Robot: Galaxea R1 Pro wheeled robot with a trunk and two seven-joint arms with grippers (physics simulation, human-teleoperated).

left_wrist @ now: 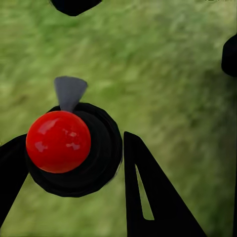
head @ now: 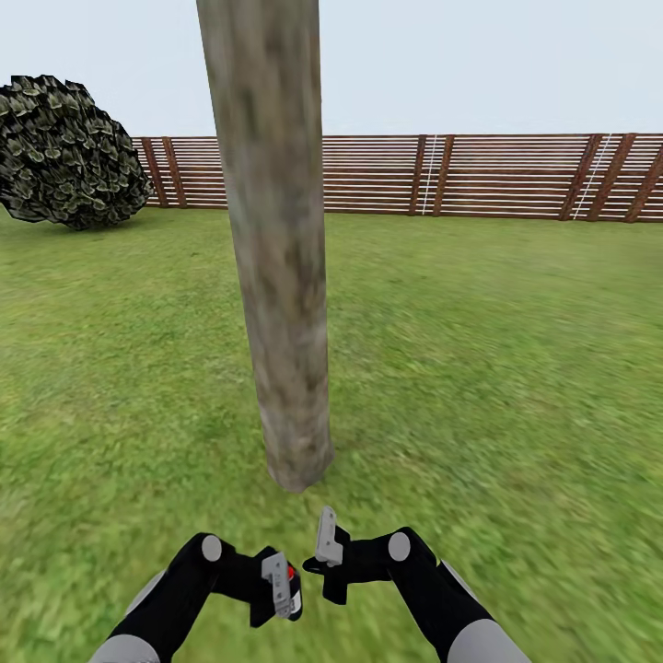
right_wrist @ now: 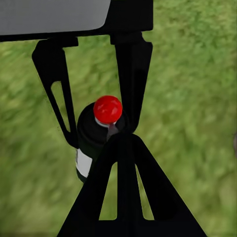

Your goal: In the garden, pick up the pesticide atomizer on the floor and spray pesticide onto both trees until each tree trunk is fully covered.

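Head view: tree trunk (head: 276,239) stands dead ahead, thick, mottled grey-brown, leaning slightly, base planted in the grass (head: 516,368) just beyond both grippers. Its top is cut off by the frame edge; no foliage of this tree visible. No white specks can be made out on the bark at this blur.

Left gripper (head: 279,587) low in the head view, closed around the pesticide atomizer (head: 291,589); only a sliver of the bottle's red cap and dark body peeks past the fingers there. Left wrist view shows it better: red ball cap (left_wrist: 58,141) on a black round body, a grey nozzle (left_wrist: 69,91) pointing away from the camera, black fingers (left_wrist: 148,192) on either side of the body, touching it.

Right wrist view looks across at the atomizer (right_wrist: 96,136) held between the left gripper's two fingers (right_wrist: 133,74); a pale label band shows low on the bottle, its bottom hidden behind a black finger of the right gripper.

Right gripper (head: 324,550) just beside the left, fingers pointing left toward the left gripper, holding nothing; whether its fingers are parted cannot be told.

Background: slatted wooden fence (head: 497,175), dark leafy bush (head: 69,152) at left, partly cut off.
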